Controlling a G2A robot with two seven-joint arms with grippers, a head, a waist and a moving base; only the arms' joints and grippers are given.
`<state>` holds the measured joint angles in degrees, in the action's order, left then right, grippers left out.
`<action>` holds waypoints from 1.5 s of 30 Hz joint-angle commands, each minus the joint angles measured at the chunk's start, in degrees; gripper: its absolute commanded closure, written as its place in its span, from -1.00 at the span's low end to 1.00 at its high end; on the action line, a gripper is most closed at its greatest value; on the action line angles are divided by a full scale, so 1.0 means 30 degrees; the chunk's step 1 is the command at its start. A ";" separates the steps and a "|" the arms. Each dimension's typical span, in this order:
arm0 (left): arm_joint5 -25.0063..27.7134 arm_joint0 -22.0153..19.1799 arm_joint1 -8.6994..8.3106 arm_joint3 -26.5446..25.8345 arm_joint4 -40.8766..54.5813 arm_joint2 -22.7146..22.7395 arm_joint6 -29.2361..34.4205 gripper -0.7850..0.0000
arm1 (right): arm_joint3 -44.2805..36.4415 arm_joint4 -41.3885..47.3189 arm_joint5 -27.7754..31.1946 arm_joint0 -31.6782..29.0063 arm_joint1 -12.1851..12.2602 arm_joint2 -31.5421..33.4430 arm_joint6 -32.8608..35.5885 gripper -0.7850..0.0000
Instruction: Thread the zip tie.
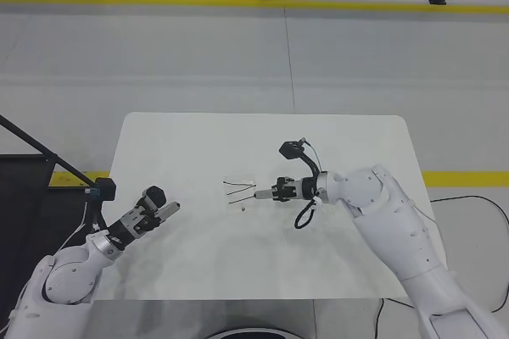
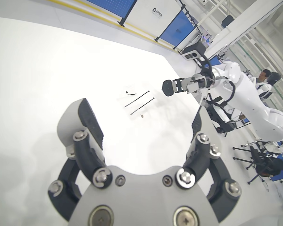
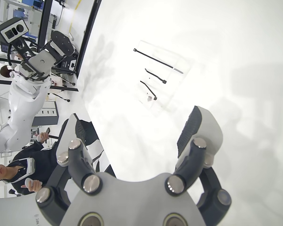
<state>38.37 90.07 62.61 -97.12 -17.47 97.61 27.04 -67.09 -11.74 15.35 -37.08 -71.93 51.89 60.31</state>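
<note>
Both jaws stand wide. The right gripper [image 3: 136, 118] is just beside the zip ties [image 3: 155, 59]. The left gripper [image 2: 143, 118] is well apart from them, over the left of the table [image 1: 339, 144]. The zip ties (thin black strips, three of about the same length, some bent) lie flat mid-table, far from every edge.

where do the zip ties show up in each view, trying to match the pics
top view: zip ties at the middle of the table, just off the right end effector
left wrist view: zip ties near the side-on right end effector
right wrist view: zip ties ahead of the open right end effector
shared landmark: the right end effector, close to the ties in all three
</note>
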 commanded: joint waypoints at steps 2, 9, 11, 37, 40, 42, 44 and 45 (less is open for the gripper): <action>-0.0081 -0.0050 -0.0015 0.0063 0.0167 0.0027 0.0092 -1.00 | 0.0979 -0.0038 -0.0700 0.0877 -0.0316 -0.0755 0.0138 -0.87; -0.0081 -0.0050 -0.0015 0.0063 0.0167 0.0027 0.0092 -1.00 | 0.2883 -0.0228 -0.1807 0.2278 -0.1083 -0.2230 -0.0406 -0.40; -0.0081 -0.0050 -0.0015 0.0063 0.0167 0.0027 0.0092 -1.00 | 0.3392 -0.0068 -0.1807 0.2591 -0.1293 -0.2519 -0.0528 -0.35; -0.0081 -0.0050 -0.0015 0.0063 0.0167 0.0027 0.0092 -1.00 | 0.7616 0.0857 -0.1459 0.4671 -0.2990 -0.4044 -0.0758 0.36; -0.0081 -0.0050 -0.0015 0.0063 0.0167 0.0027 0.0092 -1.00 | 0.7928 0.0912 -0.1347 0.4796 -0.3130 -0.4126 -0.0679 0.40; -0.0081 -0.0050 -0.0015 0.0063 0.0167 0.0027 0.0092 -1.00 | 0.8129 0.0950 -0.1253 0.4873 -0.3211 -0.4161 -0.0608 0.39; -0.0081 -0.0050 -0.0015 0.0063 0.0167 0.0027 0.0092 -1.00 | 0.8306 0.0981 -0.1174 0.4945 -0.3286 -0.4188 -0.0539 0.39; -0.0081 -0.0050 -0.0015 0.0063 0.0167 0.0027 0.0092 -1.00 | 0.8396 0.1019 -0.1125 0.4970 -0.3324 -0.4196 -0.0504 0.38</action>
<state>38.13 89.91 62.56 -96.94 -16.96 97.69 27.32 -42.14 -8.76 11.84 -22.25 -81.80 39.33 58.70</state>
